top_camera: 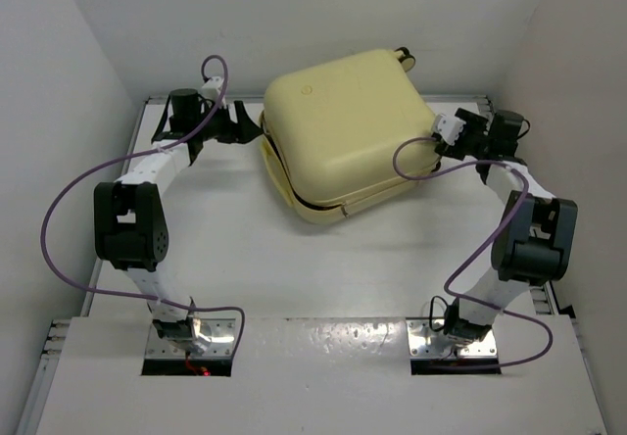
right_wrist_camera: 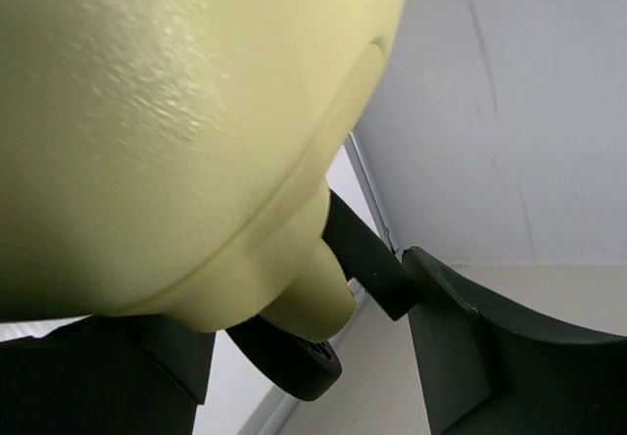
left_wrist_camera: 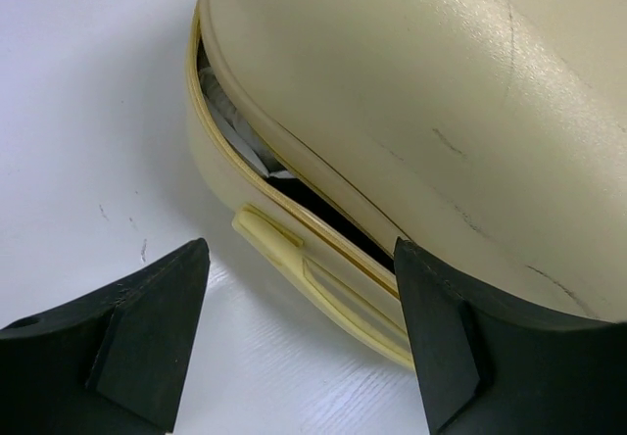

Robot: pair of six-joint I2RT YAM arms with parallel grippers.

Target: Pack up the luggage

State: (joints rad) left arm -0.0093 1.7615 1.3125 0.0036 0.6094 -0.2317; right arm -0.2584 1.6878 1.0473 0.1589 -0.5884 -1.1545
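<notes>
Centrally, the cream-yellow hard-shell suitcase (top_camera: 343, 126) lies flat on the white table (top_camera: 323, 268), its lid lowered but not fully shut. A narrow gap runs along its left side. One small black wheel (top_camera: 404, 58) shows at its far corner.

The left gripper (top_camera: 238, 121) sits just beside the suitcase's left side, level with the seam. In the left wrist view the left gripper (left_wrist_camera: 299, 259) has its black fingers (left_wrist_camera: 147, 327) spread wide with nothing between them, aimed at the gap. Through that gap show black lining (left_wrist_camera: 333, 221) and something pale and crumpled (left_wrist_camera: 230, 121), which is too hidden to name. A moulded cream handle (left_wrist_camera: 269, 234) sits on the lower shell just under the seam.

The right gripper (top_camera: 443, 133) is at the suitcase's right corner. In the right wrist view the shell (right_wrist_camera: 167, 112) fills most of the picture, very close. Another black wheel (right_wrist_camera: 294, 362) hangs below it, between the spread fingers (right_wrist_camera: 451, 347). These jaws are apart too, and I cannot tell whether either finger touches the shell.

Purple cables (top_camera: 59, 221) loop from both arms, the left one well clear of the suitcase, the right one crossing its right corner
</notes>
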